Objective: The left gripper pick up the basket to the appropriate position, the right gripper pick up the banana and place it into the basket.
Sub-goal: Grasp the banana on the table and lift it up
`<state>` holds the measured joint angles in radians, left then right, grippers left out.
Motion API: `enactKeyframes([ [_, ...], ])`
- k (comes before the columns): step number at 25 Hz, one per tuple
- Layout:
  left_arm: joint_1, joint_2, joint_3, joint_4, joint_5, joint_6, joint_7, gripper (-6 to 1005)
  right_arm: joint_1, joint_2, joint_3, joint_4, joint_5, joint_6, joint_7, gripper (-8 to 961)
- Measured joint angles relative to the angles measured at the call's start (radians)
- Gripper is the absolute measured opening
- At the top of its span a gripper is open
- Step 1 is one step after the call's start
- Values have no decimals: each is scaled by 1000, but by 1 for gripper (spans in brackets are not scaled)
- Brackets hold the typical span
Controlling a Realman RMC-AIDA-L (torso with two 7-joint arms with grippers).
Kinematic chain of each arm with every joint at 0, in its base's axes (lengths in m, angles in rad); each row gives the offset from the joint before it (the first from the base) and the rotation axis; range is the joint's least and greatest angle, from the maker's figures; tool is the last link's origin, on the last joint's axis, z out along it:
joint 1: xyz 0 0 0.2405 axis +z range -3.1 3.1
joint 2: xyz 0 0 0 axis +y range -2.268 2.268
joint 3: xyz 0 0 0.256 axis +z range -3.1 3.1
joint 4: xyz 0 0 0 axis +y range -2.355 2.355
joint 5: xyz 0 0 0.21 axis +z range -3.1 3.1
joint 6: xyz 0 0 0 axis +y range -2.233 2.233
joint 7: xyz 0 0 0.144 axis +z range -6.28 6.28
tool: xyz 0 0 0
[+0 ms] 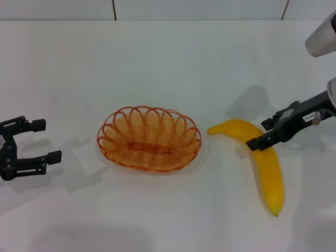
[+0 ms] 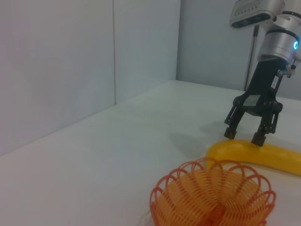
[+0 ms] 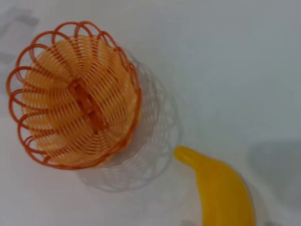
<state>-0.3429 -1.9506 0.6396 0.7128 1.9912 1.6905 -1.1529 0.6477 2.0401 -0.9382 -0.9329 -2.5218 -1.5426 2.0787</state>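
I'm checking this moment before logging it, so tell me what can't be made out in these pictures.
- Banana: the right wrist view cuts off its far end at the picture edge; the left wrist view cuts it at the side.
- Right gripper: whether it touches the banana cannot be told; the head view hides the gap behind its jaws.
- Left gripper: its body runs off the head view's edge.
- Basket: its near rim is cut off in the left wrist view.

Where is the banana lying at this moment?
In the head view the banana lies on the white table, on the robot's right, beside the basket but apart from it, with the open right gripper just above it.
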Motion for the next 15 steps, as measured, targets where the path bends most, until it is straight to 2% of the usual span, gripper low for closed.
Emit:
enactKeyframes([
  [6,0,0,0,-1,0,0,1,878,-6,-2,4,4,-29,21,31,861],
  [15,2,4,-2,-1,0,0,1,877,0,1,7,7,-16,-20,55,861],
])
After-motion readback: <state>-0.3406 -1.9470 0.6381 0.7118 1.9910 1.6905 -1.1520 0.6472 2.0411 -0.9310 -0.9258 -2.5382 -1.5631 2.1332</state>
